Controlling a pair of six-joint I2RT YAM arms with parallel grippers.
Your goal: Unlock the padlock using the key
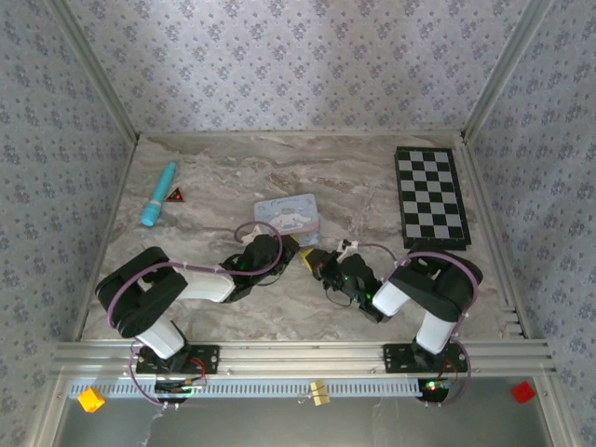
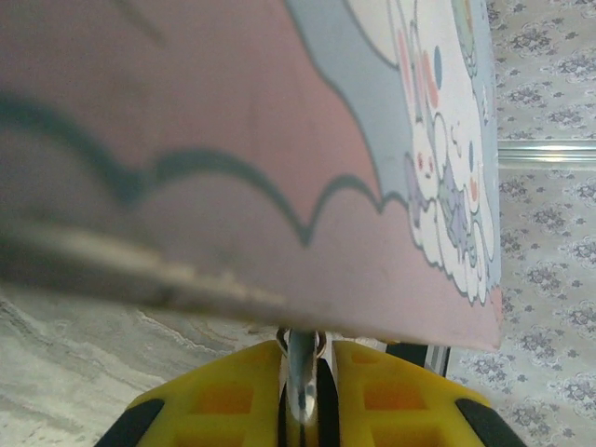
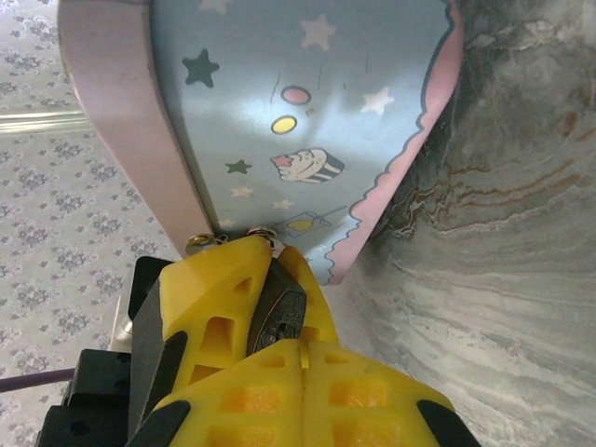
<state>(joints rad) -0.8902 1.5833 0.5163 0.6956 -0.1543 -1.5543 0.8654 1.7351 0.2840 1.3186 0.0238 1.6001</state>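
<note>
The padlock (image 3: 279,312) is a small dark box and its keyhole end faces the right wrist camera. It sits pinched between the left gripper's yellow fingers (image 3: 209,307), which reach in from the left. In the left wrist view the padlock (image 2: 303,372) shows as a silvery edge in my left gripper (image 2: 303,349), with thin rings at the tips. My right gripper (image 3: 303,346) is shut, its tips just below the keyhole. The key is hidden. Both grippers (image 1: 300,251) (image 1: 318,264) meet beside the pale blue cartoon tin (image 1: 289,217).
The tin (image 3: 307,121) stands close in front of both grippers. A checkerboard (image 1: 430,196) lies at the back right. A teal tube (image 1: 158,194) and a small red-and-black triangle (image 1: 174,196) lie at the back left. Marbled tabletop (image 1: 233,168) lies behind the tin.
</note>
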